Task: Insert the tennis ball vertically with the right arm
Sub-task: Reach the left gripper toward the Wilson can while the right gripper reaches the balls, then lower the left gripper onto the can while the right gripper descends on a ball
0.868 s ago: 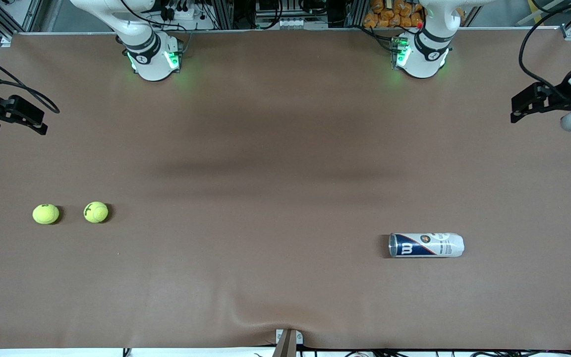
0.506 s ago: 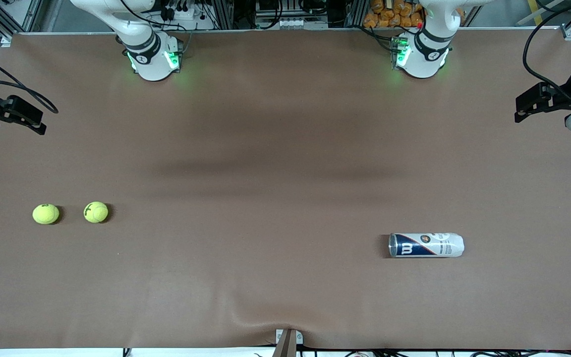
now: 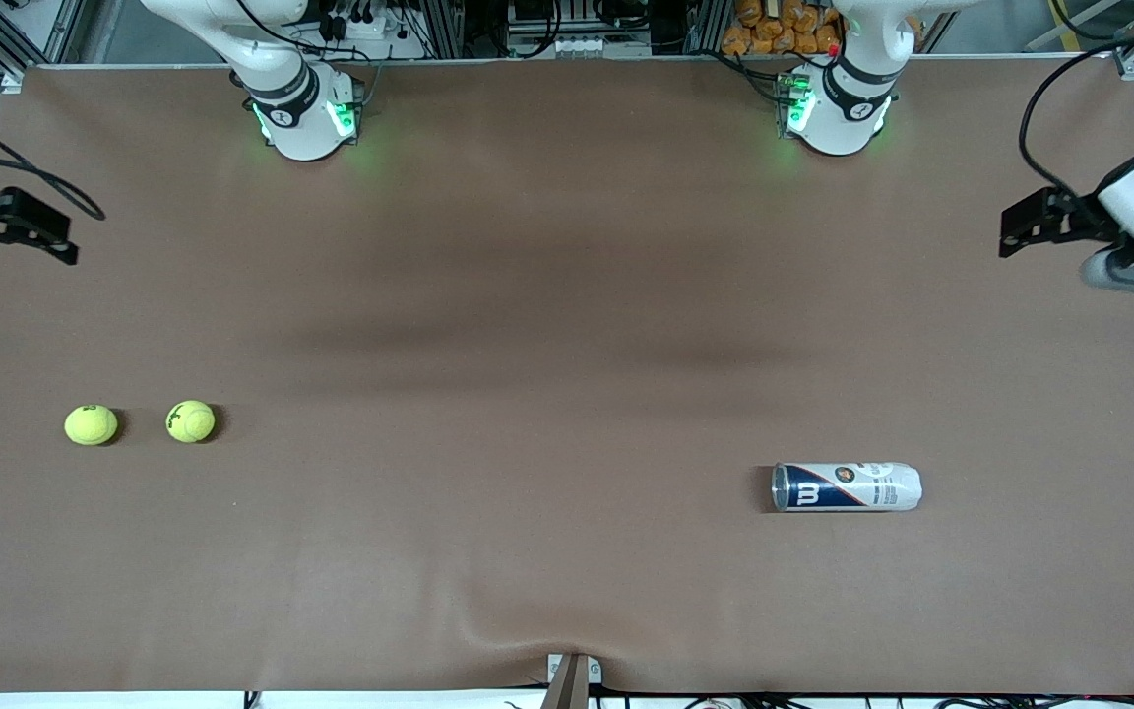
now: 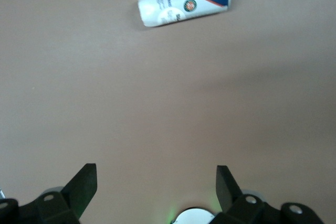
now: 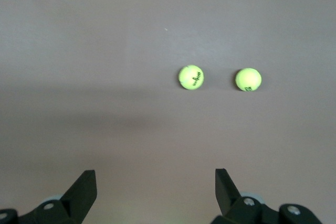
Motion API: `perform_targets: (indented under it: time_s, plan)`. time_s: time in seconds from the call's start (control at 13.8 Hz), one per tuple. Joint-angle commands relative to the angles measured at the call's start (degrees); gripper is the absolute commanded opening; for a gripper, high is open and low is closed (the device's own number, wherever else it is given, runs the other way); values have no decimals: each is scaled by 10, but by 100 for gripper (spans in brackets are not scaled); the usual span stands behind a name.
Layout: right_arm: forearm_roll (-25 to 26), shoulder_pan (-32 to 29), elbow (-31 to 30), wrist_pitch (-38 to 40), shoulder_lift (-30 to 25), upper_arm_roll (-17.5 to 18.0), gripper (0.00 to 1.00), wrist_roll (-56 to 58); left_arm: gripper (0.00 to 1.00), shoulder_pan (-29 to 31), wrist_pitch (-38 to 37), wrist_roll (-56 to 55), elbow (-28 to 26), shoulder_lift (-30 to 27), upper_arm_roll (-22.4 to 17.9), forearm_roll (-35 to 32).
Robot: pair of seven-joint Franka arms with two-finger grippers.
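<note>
Two yellow-green tennis balls (image 3: pixel 191 420) (image 3: pixel 91 424) lie side by side on the brown table toward the right arm's end. They also show in the right wrist view (image 5: pixel 191 77) (image 5: pixel 248 79). A white and blue ball can (image 3: pixel 847 486) lies on its side toward the left arm's end, and shows in the left wrist view (image 4: pixel 184 1). My right gripper (image 3: pixel 60 236) (image 5: pixel 156 184) hangs high over its end of the table, open and empty. My left gripper (image 3: pixel 1015 225) (image 4: pixel 156 182) hangs high over its own end, open and empty.
The brown mat (image 3: pixel 567 325) covers the whole table. The two arm bases (image 3: pixel 303 113) (image 3: pixel 835 108) stand at the edge farthest from the front camera. A small metal bracket (image 3: pixel 572 675) sits at the nearest edge.
The left hand has shifted and turned a little, showing lower in the front view. The right gripper has drifted slightly toward the table's end. The balls and the can have not moved.
</note>
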State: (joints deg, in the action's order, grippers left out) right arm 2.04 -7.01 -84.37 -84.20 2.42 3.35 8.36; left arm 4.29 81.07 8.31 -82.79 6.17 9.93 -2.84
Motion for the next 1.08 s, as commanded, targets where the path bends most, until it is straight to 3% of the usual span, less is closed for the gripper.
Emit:
perform_targets:
  time_s: [0.0, 0.29, 1.01]
  plan:
    - [-12, -64, -24, -31, 35, 6, 100, 37, 100, -6, 6, 26, 6, 50, 3, -24]
    - [-11, -79, -62, -96, 68, 5, 100, 39, 100, -30, 71, 112, 7, 116, 3, -83]
    - [-11, -93, -283, -393, 70, 6, 100, 39, 100, -107, 275, 247, 7, 306, 3, -257]
